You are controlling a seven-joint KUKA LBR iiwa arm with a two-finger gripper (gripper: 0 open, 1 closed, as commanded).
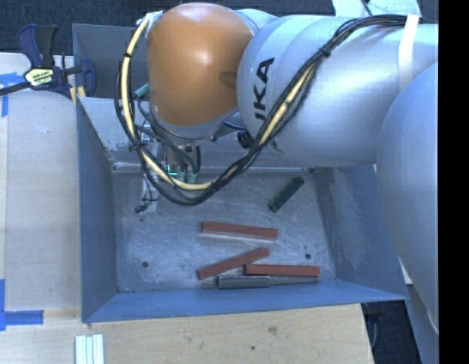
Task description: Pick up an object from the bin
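Presently, camera view. Gripper [172, 170]: under orange cover [195, 63], by bin [94, 203] far wall, up-left of top red bar [238, 231]; open or closed, can't tell. Nothing seen held. Step, prob.: approach. Candidates: top red bar; dark bar [286, 194] up-right of it; slanted red bar [233, 264], low red bar [284, 271], grey bar [243, 281] below it. Next: centre over one bar, align across its width. Surface: grey metal, speckled; room ample.

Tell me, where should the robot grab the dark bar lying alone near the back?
At its middle, across the narrow width, coming straight down. The dark bar lies flat and slanted on the bin floor, apart from the reddish bars, so both long sides look free.
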